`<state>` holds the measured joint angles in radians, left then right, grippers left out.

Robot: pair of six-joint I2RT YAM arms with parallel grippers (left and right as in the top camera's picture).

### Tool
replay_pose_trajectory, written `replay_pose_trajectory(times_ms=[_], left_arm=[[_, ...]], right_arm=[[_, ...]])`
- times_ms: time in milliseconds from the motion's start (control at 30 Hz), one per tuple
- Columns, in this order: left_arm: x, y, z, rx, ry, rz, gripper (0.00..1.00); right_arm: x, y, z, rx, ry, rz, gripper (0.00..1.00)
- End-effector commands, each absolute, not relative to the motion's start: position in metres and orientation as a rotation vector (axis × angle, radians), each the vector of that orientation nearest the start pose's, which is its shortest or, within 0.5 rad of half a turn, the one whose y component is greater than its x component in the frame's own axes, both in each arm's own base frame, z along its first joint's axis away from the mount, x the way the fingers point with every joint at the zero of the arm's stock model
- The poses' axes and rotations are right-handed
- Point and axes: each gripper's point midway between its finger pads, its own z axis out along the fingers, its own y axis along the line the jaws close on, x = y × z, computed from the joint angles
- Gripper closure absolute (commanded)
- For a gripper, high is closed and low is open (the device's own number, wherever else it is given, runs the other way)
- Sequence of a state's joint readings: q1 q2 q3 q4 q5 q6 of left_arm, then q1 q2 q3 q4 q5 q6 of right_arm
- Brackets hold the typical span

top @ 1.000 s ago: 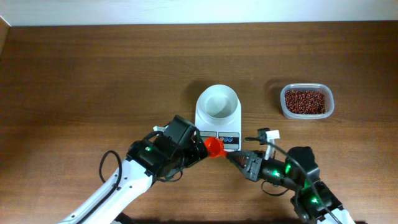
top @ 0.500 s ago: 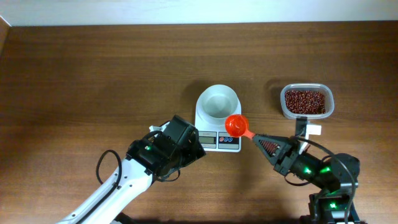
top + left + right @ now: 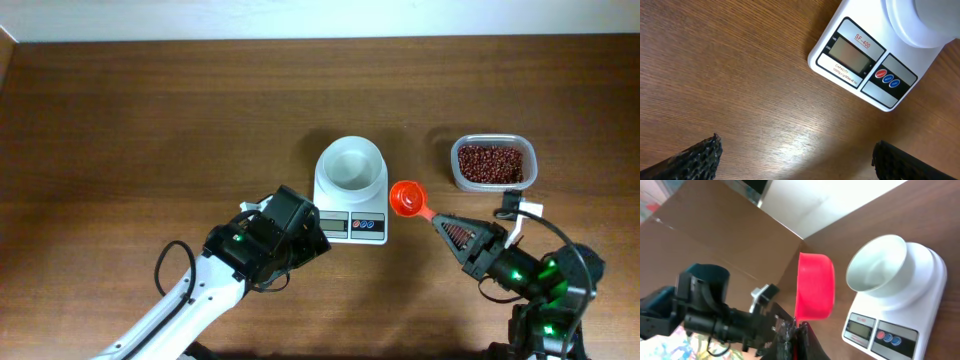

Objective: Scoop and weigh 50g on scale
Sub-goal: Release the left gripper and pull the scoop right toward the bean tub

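1. Bench (image 3: 150, 120). Brown wood-grain top, flat, with a slight sheen. Bare across the 9 to 12 o'clock half, so there is free room to swing there. A pale wall runs along the 12 o'clock edge.

2. Scale (image 3: 350, 205). White plastic body at bench centre, with its round white bowl (image 3: 350, 165) on the 12 o'clock end and the display and buttons on the 6 o'clock end. I can make out no reading on the display. I judge it light and easily nudged, so it is to be loaded from above and not gripped.

3. Tub (image 3: 532, 165). Clear, rectangular, at 3 o'clock of the scale and well apart from it. I judge the walls thin and liable to slide if pushed.

4. My left end effector (image 3: 795, 157). At 7 o'clock of the scale, fully open and holding nothing. Its fingers (image 3: 700, 155) straddle bare bench just short of the display.

5. My right end effector (image 3: 450, 228). Clamped shut on the handle of the red scoop (image 3: 407, 198), at 5 o'clock of the scoop's cup.

6. Red scoop. Stiff plastic, and it looks empty from overhead. Its cup hangs between scale and tub. The handle is the right place to hold it, and I judge it smooth enough to twist in a loose grip.

7. Beans (image 3: 490, 162). Small red-brown grains filling the tub. None are in the bowl yet. I judge them loose, hard and prone to roll, so they should be carried level and tipped slowly.
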<state>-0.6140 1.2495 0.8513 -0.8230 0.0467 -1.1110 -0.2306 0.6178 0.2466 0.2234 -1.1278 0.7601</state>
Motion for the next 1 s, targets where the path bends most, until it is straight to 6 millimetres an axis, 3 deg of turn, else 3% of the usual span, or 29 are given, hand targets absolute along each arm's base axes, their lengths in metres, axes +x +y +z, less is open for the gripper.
replay_pose_trajectory(times_ms=[0, 100, 200, 267, 333, 367, 400, 533, 667, 733, 833, 967], left_arm=[[0.217, -0.158, 0.091, -0.727, 2.821, -0.411, 0.01], [0.217, -0.158, 0.091, -0.726, 2.821, -0.411, 0.01], [0.217, -0.158, 0.091, -0.726, 2.821, -0.411, 0.01], [0.217, -0.158, 0.091, -0.726, 2.821, -0.411, 0.01], [0.217, -0.158, 0.091, -0.727, 2.821, -0.411, 0.01], [0.217, -0.158, 0.091, -0.727, 2.821, -0.411, 0.01], [0.217, -0.158, 0.091, -0.726, 2.821, -0.411, 0.01], [0.217, -0.158, 0.091, -0.726, 2.821, -0.411, 0.01], [0.217, -0.158, 0.091, -0.726, 2.821, -0.411, 0.01], [0.217, -0.158, 0.091, -0.726, 2.821, -0.411, 0.01], [0.217, -0.158, 0.091, -0.726, 2.821, -0.411, 0.01], [0.217, -0.158, 0.091, -0.726, 2.821, -0.410, 0.01]], right_arm=[[0.234, 0.102, 0.211, -0.100, 1.801, 1.223, 0.96], [0.236, 0.095, 0.183, -0.065, 1.890, 1.128, 0.96], [0.235, 0.096, 0.181, -0.067, 1.897, 1.133, 0.96], [0.242, 0.091, 0.191, -0.065, 1.869, 1.083, 0.96], [0.253, 0.082, 0.226, -0.061, 1.823, 1.000, 0.96], [0.253, 0.082, 0.234, -0.052, 1.834, 1.000, 0.96], [0.250, 0.082, 0.236, -0.031, 1.869, 1.013, 0.96], [0.221, 0.079, 0.184, 0.120, 2.165, 0.979, 0.96], [0.212, 0.081, 0.204, 0.118, 2.193, 0.970, 0.96], [0.208, 0.067, 0.196, 0.164, 2.262, 0.837, 0.96], [0.200, 0.067, 0.208, 0.094, 2.276, 0.790, 0.96], [0.177, 0.073, 0.193, 0.166, 2.388, 0.846, 0.96]])
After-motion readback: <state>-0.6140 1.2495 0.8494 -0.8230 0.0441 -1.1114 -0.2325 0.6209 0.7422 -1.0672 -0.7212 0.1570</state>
